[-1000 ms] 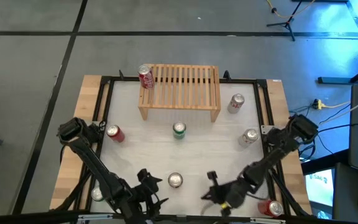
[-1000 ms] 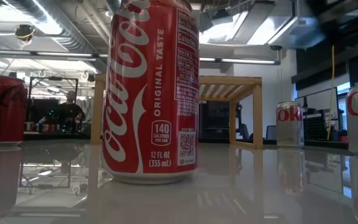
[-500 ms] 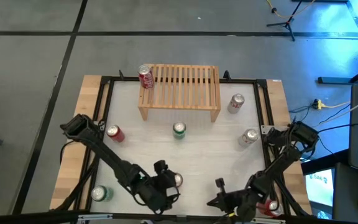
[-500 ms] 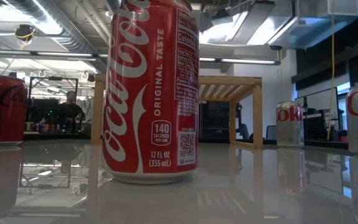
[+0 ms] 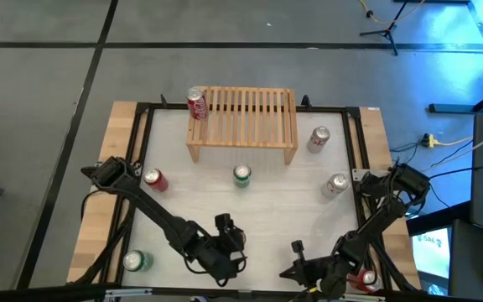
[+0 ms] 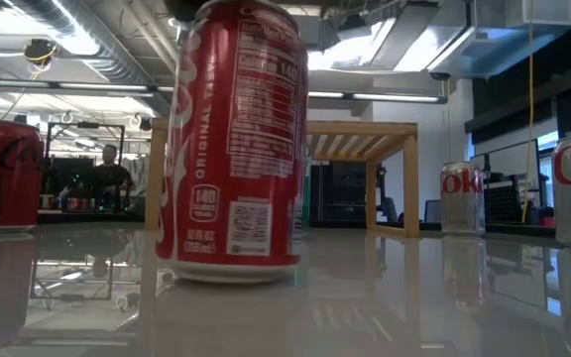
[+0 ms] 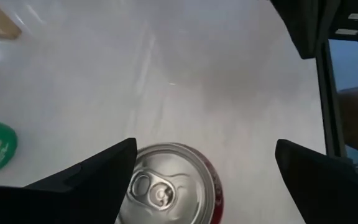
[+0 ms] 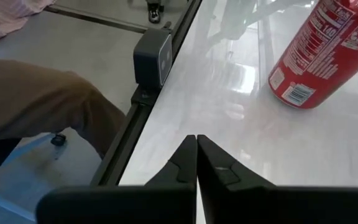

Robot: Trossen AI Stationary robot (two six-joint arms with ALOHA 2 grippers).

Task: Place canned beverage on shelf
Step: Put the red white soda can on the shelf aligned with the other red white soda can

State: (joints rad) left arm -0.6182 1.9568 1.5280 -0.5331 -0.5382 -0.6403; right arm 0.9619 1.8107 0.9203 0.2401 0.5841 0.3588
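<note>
A red Coca-Cola can [image 6: 231, 149] stands upright on the white table near its near edge, and its silver top shows in the left wrist view [image 7: 166, 190]. My left gripper [image 7: 205, 146] is open above it, one finger on each side of the can's top; it also shows in the high view [image 5: 225, 249]. The light-wood slatted shelf [image 5: 250, 117] stands at the far side, with a red can [image 5: 196, 102] at its left end. My right gripper [image 8: 196, 149] is shut and empty near the table's near right edge [image 5: 296, 252]. My left gripper comes from above, fingers pointing down. One finger [image 7: 107, 168] lies against the can's side by its top rim [image 7: 135, 180]. The other finger [image 7: 316, 174] stands clear of the can. The can stands upright on the table.
Other cans stand around: green [image 5: 241, 174], red [image 5: 153, 179], two silver [image 5: 319, 138] [image 5: 335, 184], green near left [image 5: 134, 261], red near right [image 5: 367, 281]. A black frame [image 5: 141, 109] rims the table. A person's trouser leg [image 8: 36, 99] shows beyond the near edge.
My left gripper has gone toward the table's right, over the near red can, and come down around its top. The can has turned about its upright axis and slid a little sideways. My right arm has drawn back toward the near right corner.
</note>
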